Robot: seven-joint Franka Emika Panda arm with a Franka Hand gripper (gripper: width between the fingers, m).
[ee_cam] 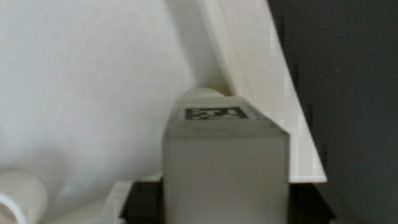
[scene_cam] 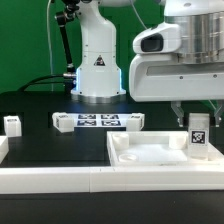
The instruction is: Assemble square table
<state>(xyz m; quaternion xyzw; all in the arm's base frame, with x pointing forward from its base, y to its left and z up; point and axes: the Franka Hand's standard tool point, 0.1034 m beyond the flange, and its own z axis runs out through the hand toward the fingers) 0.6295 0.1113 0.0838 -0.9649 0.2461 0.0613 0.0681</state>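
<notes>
the gripper (scene_cam: pixel 197 112) points straight down and is clamped on the top of a leg (scene_cam: pixel 198 138); in the wrist view its dark pads (ee_cam: pixel 135 200) sit against both sides of the block. the leg stands upright in the corner of the tabletop (scene_cam: pixel 150 160) at the exterior view's right, with the raised rim (ee_cam: pixel 240 60) just beside it. a long white bar (scene_cam: pixel 50 182) lies touching the tabletop's front edge. further back on the black table (scene_cam: pixel 40 142) the marker board (scene_cam: pixel 97 121) lies flat, with a second leg (scene_cam: pixel 62 122) and a third leg (scene_cam: pixel 133 120) at its two ends. a fourth leg (scene_cam: pixel 12 124) stands well apart at the exterior view's left. the robot base (scene_cam: pixel 98 65) rises behind the marker board.
</notes>
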